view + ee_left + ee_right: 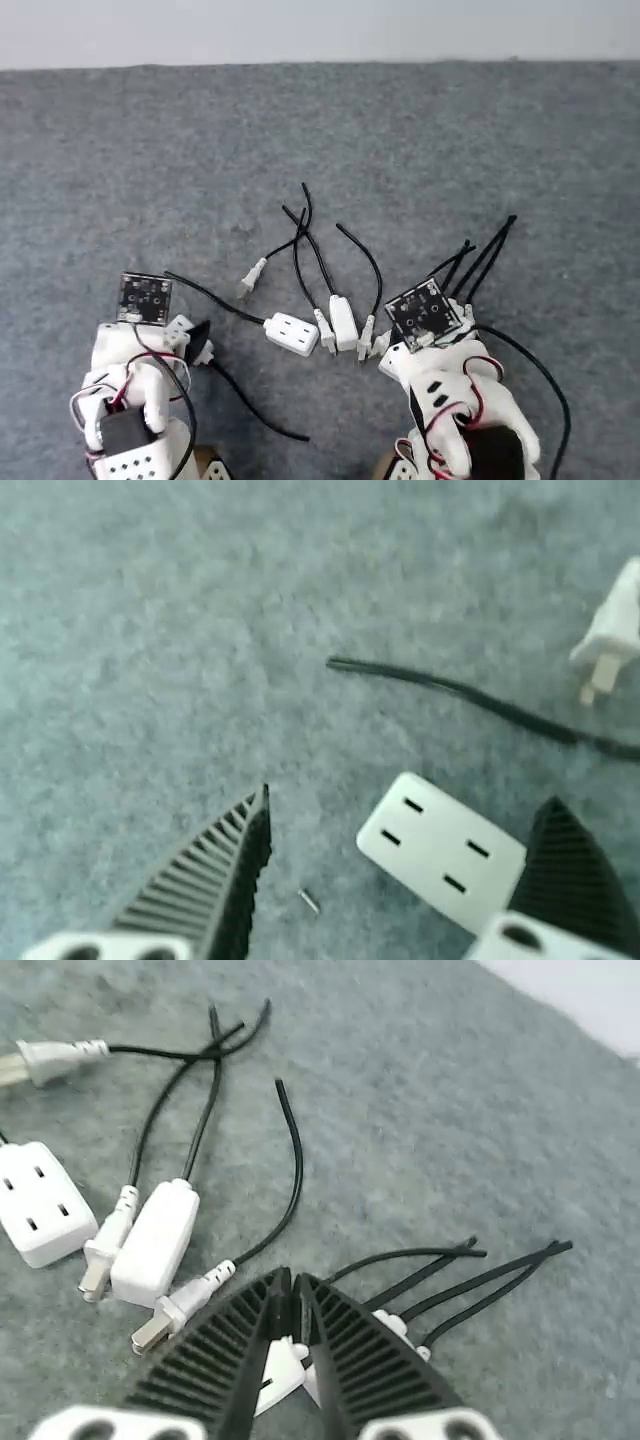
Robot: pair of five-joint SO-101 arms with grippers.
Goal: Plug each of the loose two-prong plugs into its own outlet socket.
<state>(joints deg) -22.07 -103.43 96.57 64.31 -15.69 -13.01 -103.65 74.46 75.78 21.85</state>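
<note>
L gripper: jaws wide, nothing held. Outlet block lies slots-up between the fingers, nearer one of them.

R gripper: jaws closed, no gap. White plug body shows under the jaws, black leads fanning away. Can't tell if it's pinched.

Step, my read: L set to steady the block, R at a plug. No plug seated yet.

Next needs firm hold on block, prongs lined w/ one slot pair, straight push.

Around: slim adapter w/ near plug and second plug either side, just beside block. Far plug sits apart.

In the way: that cluster and its crossed cables crowd the block's approach side; snag risk.
</note>
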